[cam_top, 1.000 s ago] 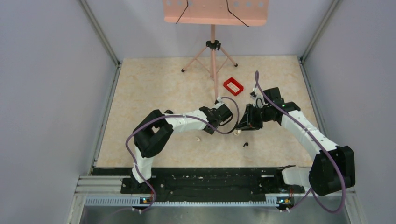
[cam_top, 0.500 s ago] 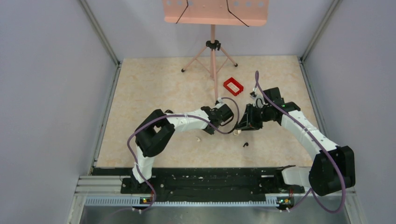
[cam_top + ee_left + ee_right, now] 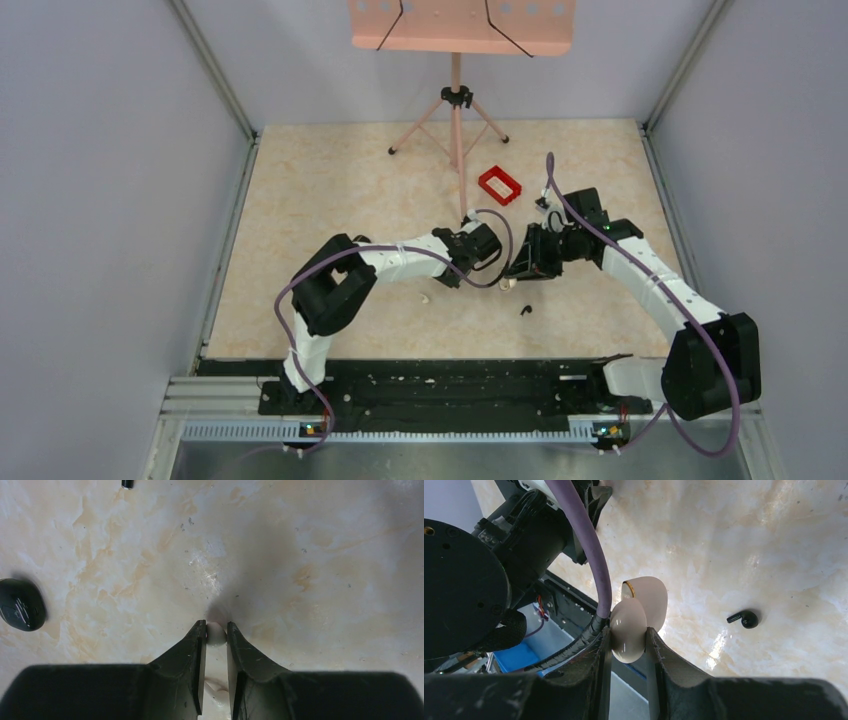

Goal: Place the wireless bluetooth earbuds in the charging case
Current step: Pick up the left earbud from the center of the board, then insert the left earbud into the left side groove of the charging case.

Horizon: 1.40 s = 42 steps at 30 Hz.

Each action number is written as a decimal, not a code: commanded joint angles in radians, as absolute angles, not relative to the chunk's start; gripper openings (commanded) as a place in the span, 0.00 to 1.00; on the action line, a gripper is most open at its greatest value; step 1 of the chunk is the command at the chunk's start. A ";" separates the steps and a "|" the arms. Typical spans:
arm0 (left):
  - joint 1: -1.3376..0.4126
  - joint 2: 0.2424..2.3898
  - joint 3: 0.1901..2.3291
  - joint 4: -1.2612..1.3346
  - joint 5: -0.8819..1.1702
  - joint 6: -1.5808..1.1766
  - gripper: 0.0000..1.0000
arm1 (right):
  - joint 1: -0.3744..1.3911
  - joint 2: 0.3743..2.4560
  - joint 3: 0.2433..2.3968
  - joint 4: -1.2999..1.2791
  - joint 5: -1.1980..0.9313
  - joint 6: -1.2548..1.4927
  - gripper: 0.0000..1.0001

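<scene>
Earbud: one black earbud (image 3: 744, 618) is lying on the counter (image 3: 330, 200), touching nothing. In the right wrist view it is sitting to the right of the fingers, with its short stem pointing left.
Charging case: the glossy black charging case (image 3: 20, 604) is resting on the counter at the left edge of the left wrist view, well apart from the fingers there. Only its rounded dark outside is showing.
Left end effector: the left end effector (image 3: 216, 630) is closing its fingers down at the counter on a small white piece (image 3: 216, 636), and both tips are touching its sides.
Right end effector: the right end effector (image 3: 627, 631) is gripping a cream hinged shell (image 3: 650, 597). It is holding the shell clear of the counter, with the two halves standing apart.
Between the arms: the two end effectors are facing each other near the middle of the counter, and the black earbud is lying on the near side of them.
Cable: a purple cable (image 3: 596, 555) is running just beside the cream hinged shell in the right wrist view.
Farther back: a red tray (image 3: 499, 185) is sitting beyond the end effectors, beside the foot of a pink stand (image 3: 456, 110).
</scene>
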<state>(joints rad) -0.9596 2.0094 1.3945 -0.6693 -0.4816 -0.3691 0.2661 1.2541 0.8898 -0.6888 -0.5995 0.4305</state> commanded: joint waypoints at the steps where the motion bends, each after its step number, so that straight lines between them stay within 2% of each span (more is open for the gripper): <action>1: -0.960 2.050 1.393 -0.692 -0.446 -0.381 0.21 | 0.265 1.219 0.885 -0.656 -0.619 0.442 0.00; 8: -0.958 1.975 1.391 -0.683 -0.453 -0.356 0.05 | 0.265 1.219 0.884 -0.654 -0.616 0.444 0.00; 12: -0.945 1.896 1.396 -0.678 -0.412 -0.339 0.00 | 0.264 1.220 0.883 -0.649 -0.614 0.446 0.00; 21: -0.873 1.687 1.398 -0.607 -0.171 -0.288 0.00 | 0.264 1.226 0.859 -0.611 -0.618 0.457 0.00; 31: -0.769 1.534 1.399 -0.502 0.241 -0.322 0.00 | 0.264 1.261 0.845 -0.518 -0.680 0.468 0.00; 37: -0.765 1.477 1.289 -0.237 0.607 -0.378 0.00 | 0.265 1.252 0.789 -0.340 -0.815 0.533 0.00; 42: -0.761 1.478 1.288 -0.211 0.756 -0.310 0.00 | 0.265 1.268 0.820 -0.396 -0.878 0.473 0.00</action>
